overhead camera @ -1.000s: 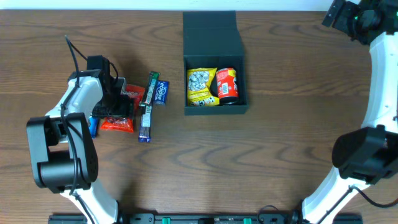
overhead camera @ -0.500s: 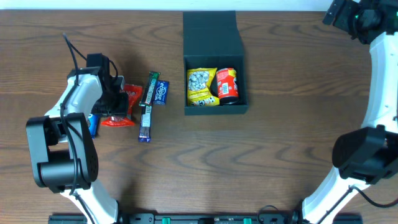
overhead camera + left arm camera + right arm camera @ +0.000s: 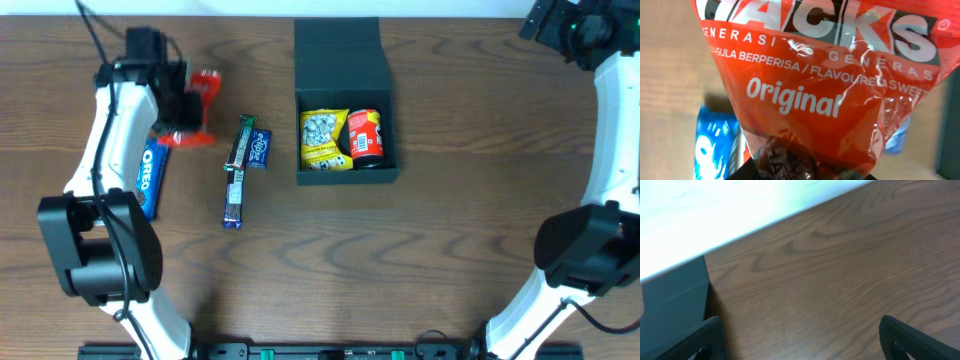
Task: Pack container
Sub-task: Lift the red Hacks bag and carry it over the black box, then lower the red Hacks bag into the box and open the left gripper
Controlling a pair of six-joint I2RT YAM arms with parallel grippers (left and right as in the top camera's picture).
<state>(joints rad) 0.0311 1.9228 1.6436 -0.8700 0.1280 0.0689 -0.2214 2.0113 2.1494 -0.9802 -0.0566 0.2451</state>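
The left pincer (image 3: 188, 108) grips a red sweets bag (image 3: 810, 90) left of the box (image 3: 338, 55); the right pincer (image 3: 800, 335) hangs open.

The overhead camera looks straight down on the whole surface (image 3: 450, 250), from high enough to take it in edge to edge. The left wrist camera sits right up against a red packet (image 3: 815, 100), which nearly fills its view; overhead shows that packet at back left. The right wrist camera looks down from high up over the back right, catching the dark box (image 3: 675, 300) that overhead shows at centre back.
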